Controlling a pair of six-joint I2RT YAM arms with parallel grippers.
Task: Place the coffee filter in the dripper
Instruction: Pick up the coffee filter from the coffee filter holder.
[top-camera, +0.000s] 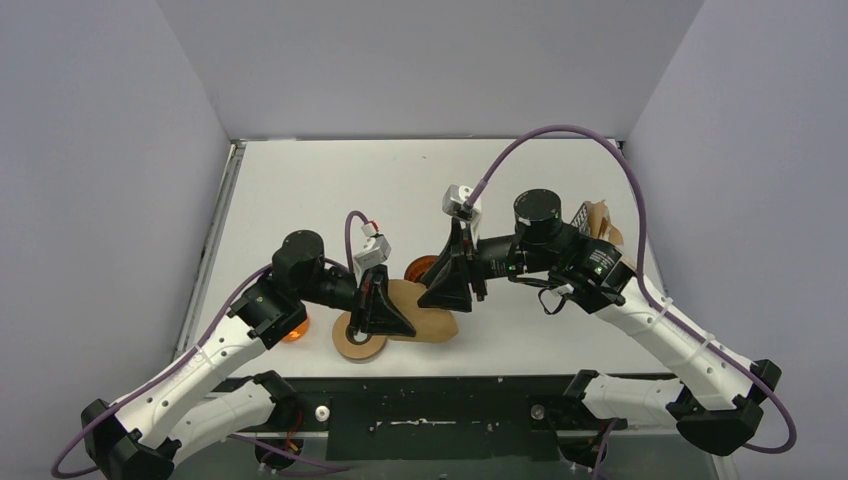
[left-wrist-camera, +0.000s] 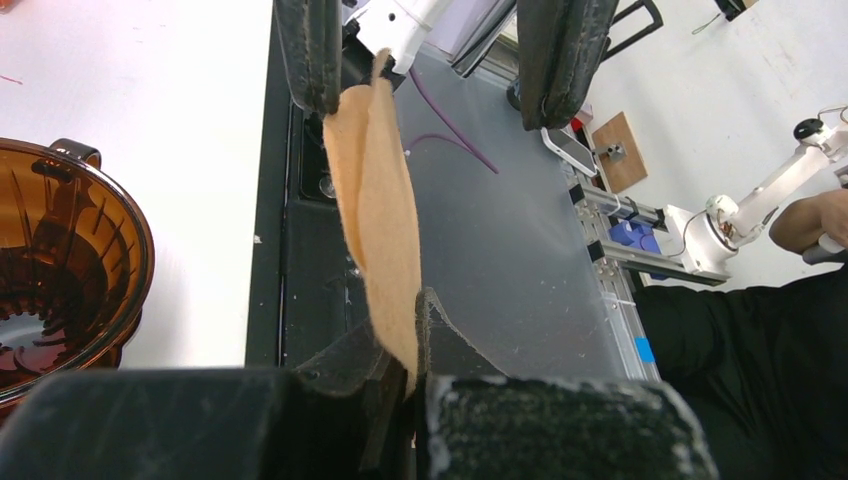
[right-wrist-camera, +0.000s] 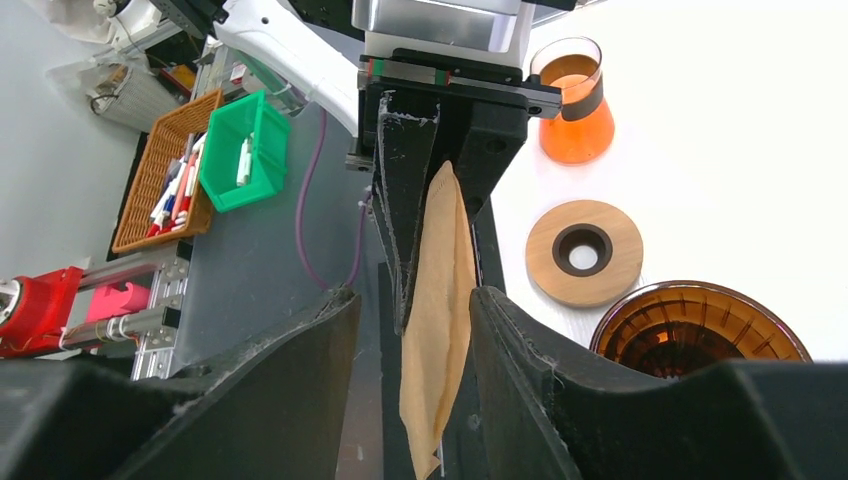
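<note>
One filter (top-camera: 428, 322) hangs edgewise between the two grippers, pinched tight at one end by the left gripper (top-camera: 392, 318). The right gripper (top-camera: 445, 292) reaches in from 1 o'clock, its jaws apart on either side of the paper, with a gap showing on each side in its wrist view. One amber dripper (right-wrist-camera: 700, 335) stands at 12 o'clock of the filter and one wooden ring (top-camera: 358, 345) at 8 o'clock. One orange flask (right-wrist-camera: 572, 105) stands at 9 o'clock of the ring.

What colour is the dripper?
The dripper is translucent amber-brown, ribbed inside; best seen in the left wrist view.
</note>
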